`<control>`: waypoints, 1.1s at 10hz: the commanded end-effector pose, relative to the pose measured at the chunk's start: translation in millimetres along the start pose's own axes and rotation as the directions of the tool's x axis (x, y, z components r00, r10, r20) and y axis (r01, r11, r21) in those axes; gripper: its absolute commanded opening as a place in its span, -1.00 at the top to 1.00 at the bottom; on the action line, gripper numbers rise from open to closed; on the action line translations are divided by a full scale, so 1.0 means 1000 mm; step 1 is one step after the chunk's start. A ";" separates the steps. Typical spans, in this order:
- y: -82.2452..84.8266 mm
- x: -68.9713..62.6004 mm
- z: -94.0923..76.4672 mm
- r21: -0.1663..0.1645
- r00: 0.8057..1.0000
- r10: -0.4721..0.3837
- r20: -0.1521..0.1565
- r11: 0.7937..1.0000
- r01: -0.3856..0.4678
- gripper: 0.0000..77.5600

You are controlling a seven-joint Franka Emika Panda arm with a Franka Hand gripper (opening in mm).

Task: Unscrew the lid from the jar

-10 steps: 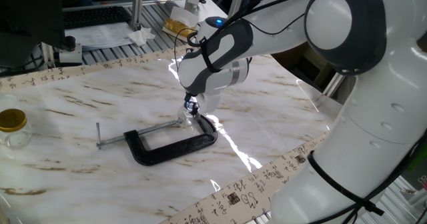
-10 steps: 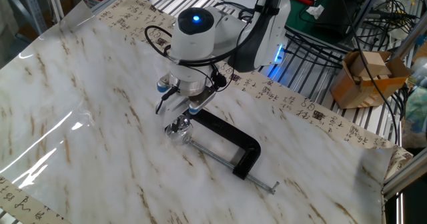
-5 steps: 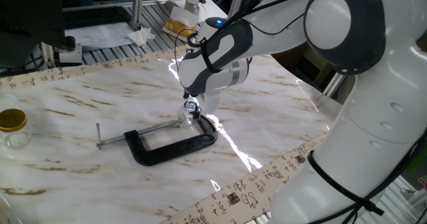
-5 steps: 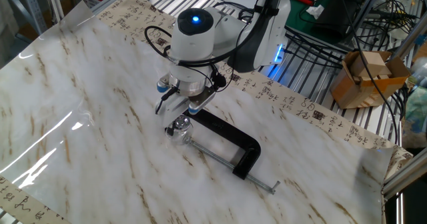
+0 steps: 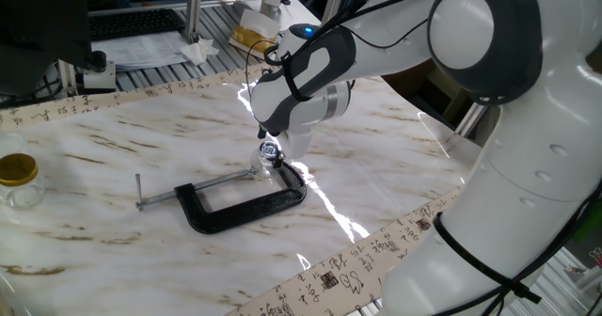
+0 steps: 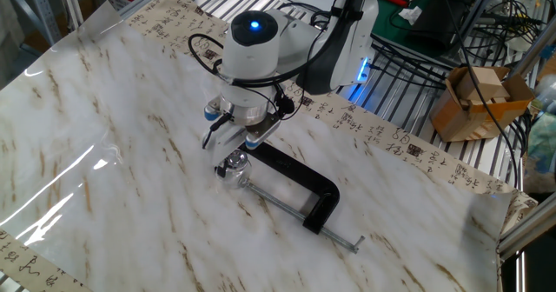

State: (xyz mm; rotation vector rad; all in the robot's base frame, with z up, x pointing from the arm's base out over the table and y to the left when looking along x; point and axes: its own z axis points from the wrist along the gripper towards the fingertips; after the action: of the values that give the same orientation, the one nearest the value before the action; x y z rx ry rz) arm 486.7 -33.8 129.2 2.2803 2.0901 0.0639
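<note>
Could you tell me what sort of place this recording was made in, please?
Most likely a robotics lab: a marble-patterned table on an aluminium frame, a cardboard box amid cables, and a black C-clamp holding the small jar under the pincer.

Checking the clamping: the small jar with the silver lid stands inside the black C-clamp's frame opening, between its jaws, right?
Yes. The other fixed view shows the jar with its lid between the C-clamp's jaws, at the tip of the screw rod, below the gripper.

Arm bent low, fingers [image 6: 233,142] downward (spread unclear).
</note>
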 end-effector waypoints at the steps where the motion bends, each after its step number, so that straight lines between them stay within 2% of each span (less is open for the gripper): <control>1: 0.004 -0.005 0.003 0.038 0.997 -0.075 -0.006 0.996 0.075 -1.00; 11: -0.001 -0.007 0.002 0.036 0.996 -0.089 -0.003 0.995 0.089 -1.00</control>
State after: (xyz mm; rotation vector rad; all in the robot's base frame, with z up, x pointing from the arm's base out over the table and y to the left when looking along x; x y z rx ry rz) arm 484.6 -40.1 125.6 2.2098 2.2079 0.0220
